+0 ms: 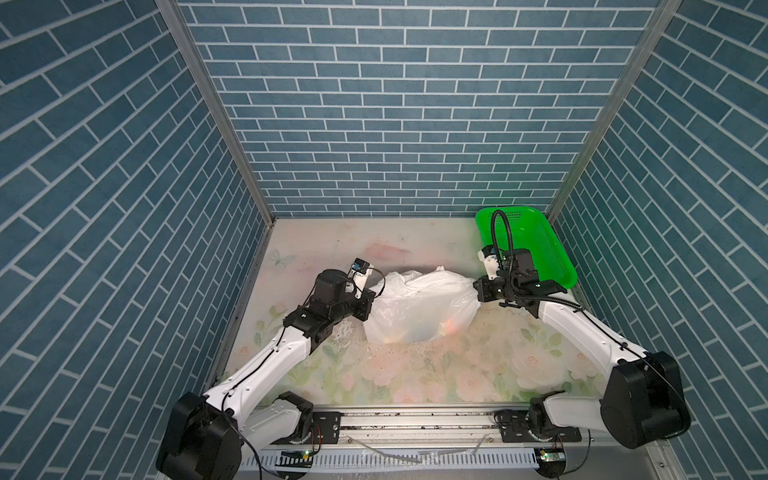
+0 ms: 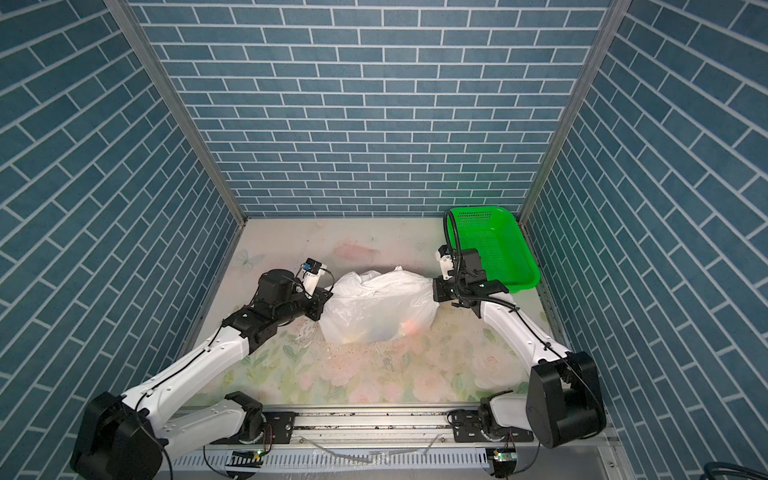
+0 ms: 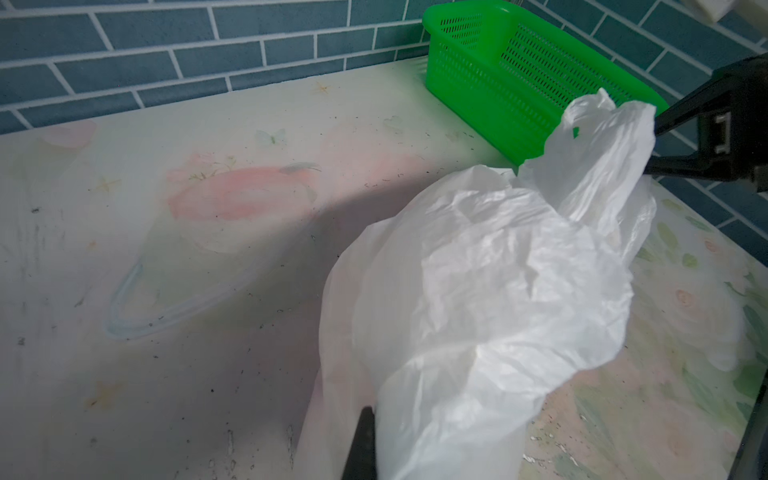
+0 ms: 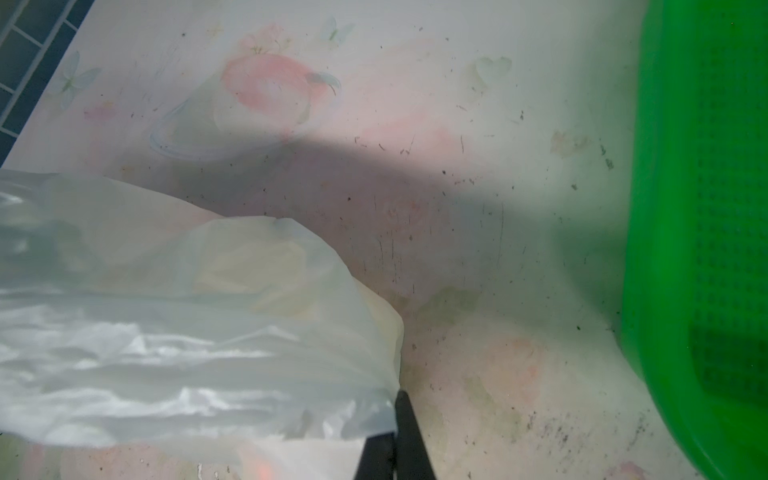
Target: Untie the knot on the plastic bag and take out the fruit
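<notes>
Tearing worries us: left gripper (image 1: pixel 369 308) and right gripper (image 1: pixel 478 291) each pinch one end of the thin, translucent white plastic bag (image 1: pixel 419 311) lying between them. Pulling apart could rip it and spill the reddish fruit (image 1: pixel 451 327) showing faintly inside.

Left gripper (image 1: pixel 369 306) clamped, reaching inward; right gripper (image 1: pixel 478 289) likewise clamped, facing it.

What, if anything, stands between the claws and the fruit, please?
The plastic bag itself. The fruit shows only as faint colour through its film, fully enclosed. The left claw and right claw are shut on the bag's opposite ends, gripping plastic only; no opening is visible.
</notes>
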Robot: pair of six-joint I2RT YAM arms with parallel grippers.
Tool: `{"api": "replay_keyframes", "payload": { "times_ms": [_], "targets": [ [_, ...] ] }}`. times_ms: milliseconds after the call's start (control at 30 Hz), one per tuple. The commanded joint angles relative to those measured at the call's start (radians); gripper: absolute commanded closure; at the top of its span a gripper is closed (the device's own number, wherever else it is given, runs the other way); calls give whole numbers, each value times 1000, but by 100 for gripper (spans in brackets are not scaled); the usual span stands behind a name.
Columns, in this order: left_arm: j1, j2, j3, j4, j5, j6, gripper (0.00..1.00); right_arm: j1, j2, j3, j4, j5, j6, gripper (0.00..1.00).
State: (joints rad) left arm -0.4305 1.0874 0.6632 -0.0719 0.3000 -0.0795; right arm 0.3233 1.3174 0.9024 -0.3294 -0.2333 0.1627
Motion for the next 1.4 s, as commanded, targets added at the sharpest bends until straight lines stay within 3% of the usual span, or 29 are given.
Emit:
{"api": "replay_keyframes", "payload": {
  "times_ms": [0, 100, 133, 200, 300, 400, 667, 933, 1100, 1200, 1367],
  "targets": [
    [47, -17, -38, 23, -36, -39, 100, -46, 7, -28, -31, 97, 66, 100],
    [47, -2, -20, 30, -4, -39, 100, -40, -21, -19, -28, 32, 25, 98],
    [48, 4, -8, 28, 8, -37, 100, -34, -38, -17, -26, 10, 4, 91],
    [46, 15, 24, 21, 24, -33, 100, -9, -89, -13, -25, -17, -49, 66],
    [39, 15, 68, 11, 31, -22, 100, 41, -138, 15, -55, -34, -120, 47],
    [31, 17, 104, -4, 34, -8, 100, 104, -150, 60, -90, -28, -176, 39],
    [-4, 40, 162, -27, 31, 27, 100, 213, -43, 196, -79, 38, -246, 34],
    [-20, 40, 163, -38, 24, 43, 100, 221, 129, 311, 1, 18, -261, 35],
    [-20, 28, 162, -45, 14, 47, 100, 220, 189, 342, 32, -4, -258, 44],
    [-20, 26, 159, -48, 13, 49, 100, 220, 194, 351, 42, -11, -256, 54],
    [-20, 22, 148, -56, -8, 56, 100, 213, 166, 341, 36, -14, -245, 89]
  ]
}}
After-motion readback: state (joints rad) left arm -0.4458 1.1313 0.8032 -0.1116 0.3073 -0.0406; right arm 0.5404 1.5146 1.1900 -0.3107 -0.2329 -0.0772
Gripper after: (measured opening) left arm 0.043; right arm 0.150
